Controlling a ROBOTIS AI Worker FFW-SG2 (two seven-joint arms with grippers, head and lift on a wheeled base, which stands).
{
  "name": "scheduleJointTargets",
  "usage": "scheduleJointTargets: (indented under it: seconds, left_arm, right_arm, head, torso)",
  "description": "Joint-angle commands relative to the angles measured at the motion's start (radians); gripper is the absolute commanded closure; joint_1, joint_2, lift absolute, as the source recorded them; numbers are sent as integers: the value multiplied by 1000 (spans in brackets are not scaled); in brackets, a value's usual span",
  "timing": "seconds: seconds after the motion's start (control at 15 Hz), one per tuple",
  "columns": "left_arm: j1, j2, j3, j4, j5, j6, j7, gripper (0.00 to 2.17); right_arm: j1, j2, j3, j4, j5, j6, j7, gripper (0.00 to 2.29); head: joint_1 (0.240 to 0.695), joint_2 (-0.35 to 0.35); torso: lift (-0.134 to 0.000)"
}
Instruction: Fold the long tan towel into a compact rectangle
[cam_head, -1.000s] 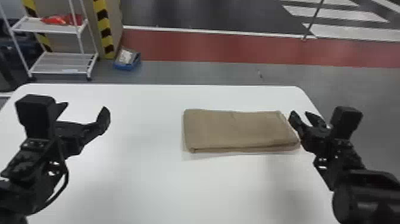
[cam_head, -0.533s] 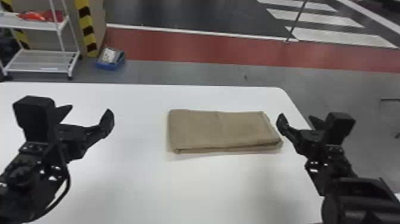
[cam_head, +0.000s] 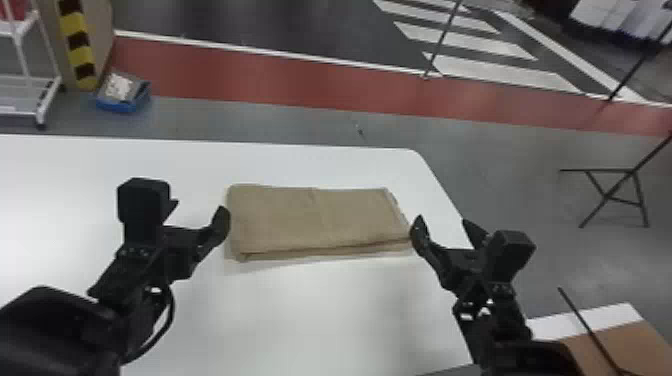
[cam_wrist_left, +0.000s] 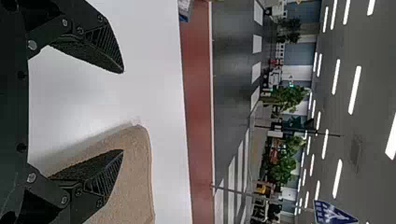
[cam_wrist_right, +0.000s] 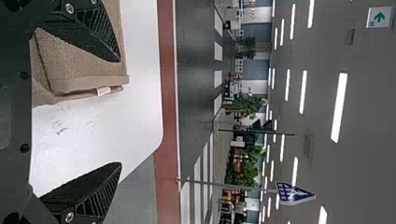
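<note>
The tan towel (cam_head: 320, 220) lies folded into a flat rectangle on the white table, its layered edge toward the robot. My left gripper (cam_head: 200, 212) is open beside the towel's left end, and my right gripper (cam_head: 445, 227) stands open at its right end. In the left wrist view, the left gripper (cam_wrist_left: 122, 112) has its fingers spread, one of them in front of the towel (cam_wrist_left: 140, 172). The right wrist view has the right gripper (cam_wrist_right: 120, 112) with fingers wide apart, one over the end of the towel (cam_wrist_right: 70, 60), where a small pale tag shows.
The white table (cam_head: 320, 310) extends left and toward the robot; its right edge runs beneath the right arm. Beyond the far edge stand a white shelf rack (cam_head: 30, 80) and a blue box (cam_head: 122, 95) on the floor. A brown-topped surface (cam_head: 620, 350) is at the lower right.
The head view has shifted, so table and towel sit farther left in it. The left gripper has come rightward to the towel's left end. The right gripper remains by the right end, both still open.
</note>
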Motion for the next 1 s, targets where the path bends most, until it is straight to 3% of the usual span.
scheduleJointTargets:
  seconds: [0.0,0.13,0.33,0.6,0.93]
  left_arm:
    - [-31,-32,-4,35,55,-1,0,340]
    - [-42,-40,-13,42,101,9,-8,340]
    - [-47,-43,-79,42,118,12,-2,340]
    - [-54,-71,-141,80,58,12,1,340]
    - [-50,-62,-156,80,6,36,41,340]
  right_arm:
    - [18,0,2,31,-2,-43,5,110]
    - [18,2,5,55,0,-61,13,110]
    - [13,0,11,75,3,-77,19,110]
    - [15,2,12,86,0,-80,33,110]
    - [36,0,6,70,-3,-89,36,113]
  head:
    - [695,-350]
    - [695,-350]
    - [695,-350]
    - [695,-350]
    - [695,-350]
  torso:
    - [-123]
    - [-123]
    - [-123]
    - [-123]
    - [-123]
